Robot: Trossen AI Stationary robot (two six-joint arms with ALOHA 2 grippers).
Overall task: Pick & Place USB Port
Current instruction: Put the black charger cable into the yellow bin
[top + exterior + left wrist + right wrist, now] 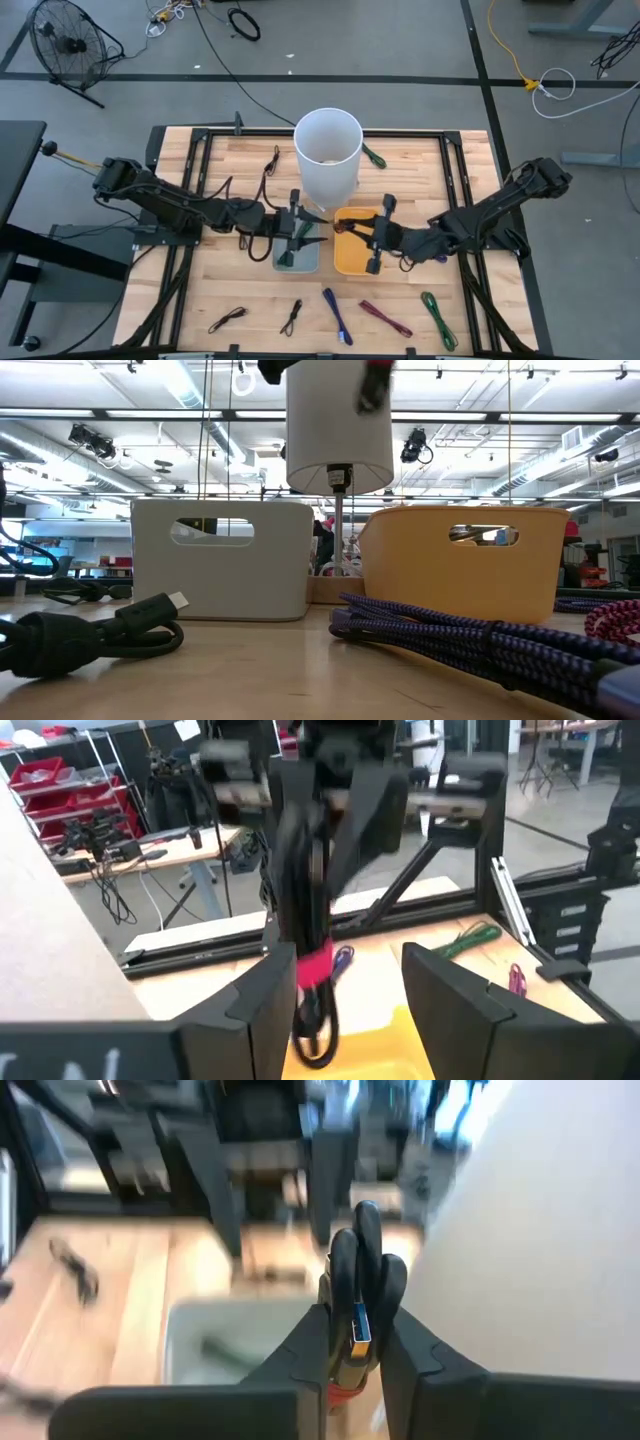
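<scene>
Right end effector (355,1365) is clamped on a bundled cable (358,1280).
It's light and floppy; you grip its stiff plug end. Left end effector (340,1010) stands apart.

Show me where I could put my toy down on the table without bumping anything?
Bare wood lies at the front left, between the table's left edge and the small black cable, and behind the left arm near the back left corner. The middle is crowded: white bucket, grey bin, yellow bin, both grippers. Cables line the front edge.
</scene>
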